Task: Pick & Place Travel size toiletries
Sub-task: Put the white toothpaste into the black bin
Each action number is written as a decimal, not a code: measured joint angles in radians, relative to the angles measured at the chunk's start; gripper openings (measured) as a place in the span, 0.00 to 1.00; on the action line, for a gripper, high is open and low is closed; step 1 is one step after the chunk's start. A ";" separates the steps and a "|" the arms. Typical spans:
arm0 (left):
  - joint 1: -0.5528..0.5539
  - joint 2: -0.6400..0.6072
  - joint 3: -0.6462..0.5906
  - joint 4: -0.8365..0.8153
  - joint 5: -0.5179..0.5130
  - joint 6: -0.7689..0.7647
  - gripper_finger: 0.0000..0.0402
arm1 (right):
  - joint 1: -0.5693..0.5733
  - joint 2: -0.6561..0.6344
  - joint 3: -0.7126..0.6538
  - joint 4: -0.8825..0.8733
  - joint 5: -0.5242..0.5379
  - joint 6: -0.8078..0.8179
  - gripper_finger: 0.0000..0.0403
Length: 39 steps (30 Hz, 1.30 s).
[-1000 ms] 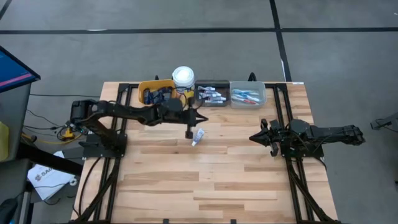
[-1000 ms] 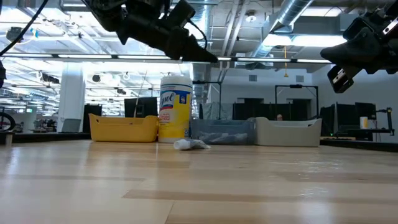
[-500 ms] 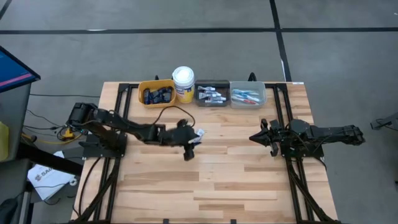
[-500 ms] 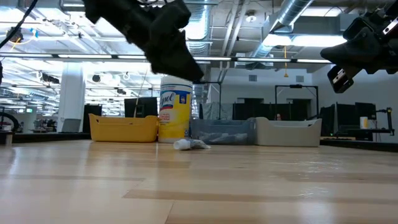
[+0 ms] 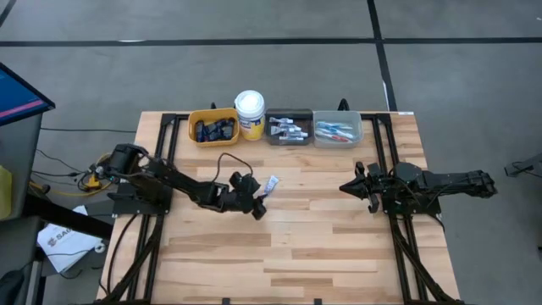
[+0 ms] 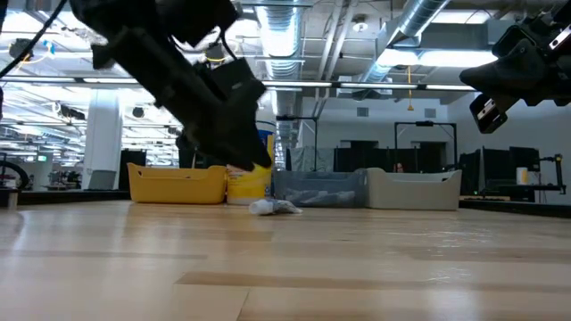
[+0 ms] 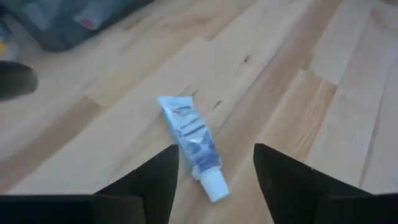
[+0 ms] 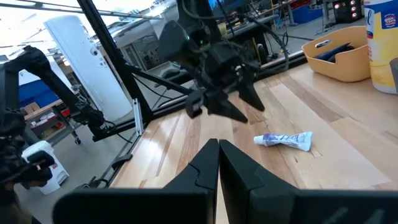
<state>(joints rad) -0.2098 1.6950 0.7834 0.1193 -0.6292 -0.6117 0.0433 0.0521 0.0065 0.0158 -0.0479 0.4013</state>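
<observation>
A small white tube with blue print (image 7: 194, 144) lies flat on the wooden table (image 5: 296, 246), also visible as the tube (image 5: 270, 184) in the high view and the tube (image 8: 285, 140) in the right wrist view. My left gripper (image 7: 216, 163) is open and low over the table, slanting down. Its two fingers stand either side of the tube's white cap end (image 7: 215, 186) and do not touch it. In the high view my left gripper (image 5: 257, 203) is just to the near side of the tube. My right gripper (image 8: 218, 163) is shut, empty, and hangs at the table's right side (image 5: 347, 186).
Along the far edge stand a yellow bin (image 5: 212, 127) with dark tubes, a white-lidded yellow tub (image 5: 249, 105), a dark bin (image 5: 288, 129) with white tubes and a grey bin (image 5: 337, 130) with toothbrushes. Bare wood stretches toward the near edge.
My left gripper has come away from the bins toward the table's near edge, sunk close to the tabletop and rolled about its own axis. It now points at the tube from the near left. The tube has stayed where it was.
</observation>
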 joint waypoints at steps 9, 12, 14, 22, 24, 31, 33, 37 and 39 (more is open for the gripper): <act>-0.009 0.165 0.001 0.067 0.008 -0.075 0.51 | 0.000 0.000 0.000 0.000 0.000 0.000 0.01; -0.010 0.201 0.003 0.080 -0.006 -0.074 0.51 | 0.000 0.000 0.000 0.000 0.000 0.000 0.01; -0.010 0.217 0.005 0.089 -0.022 -0.075 0.50 | 0.000 0.000 0.000 0.000 0.000 0.000 0.01; -0.007 0.234 0.005 0.087 -0.020 -0.075 0.28 | 0.000 0.000 0.000 0.000 0.000 0.000 0.01; -0.007 0.234 0.005 0.086 -0.018 -0.075 0.20 | 0.000 0.000 0.000 0.000 0.000 0.000 0.01; -0.006 0.217 0.005 0.079 0.019 -0.075 0.12 | 0.000 0.000 0.000 0.000 0.000 0.000 0.01; -0.004 0.194 0.004 0.070 0.034 -0.074 0.12 | 0.000 0.000 0.000 0.000 0.000 0.000 0.01; 0.019 0.111 0.007 0.052 0.059 -0.074 0.12 | 0.000 0.000 0.000 0.000 0.000 0.000 0.01; 0.039 0.048 0.018 0.067 0.036 -0.038 0.12 | 0.000 0.000 0.000 0.000 0.000 0.000 0.01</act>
<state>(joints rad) -0.1711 1.7428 0.8013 0.1861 -0.5931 -0.6501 0.0433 0.0521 0.0063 0.0158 -0.0479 0.4015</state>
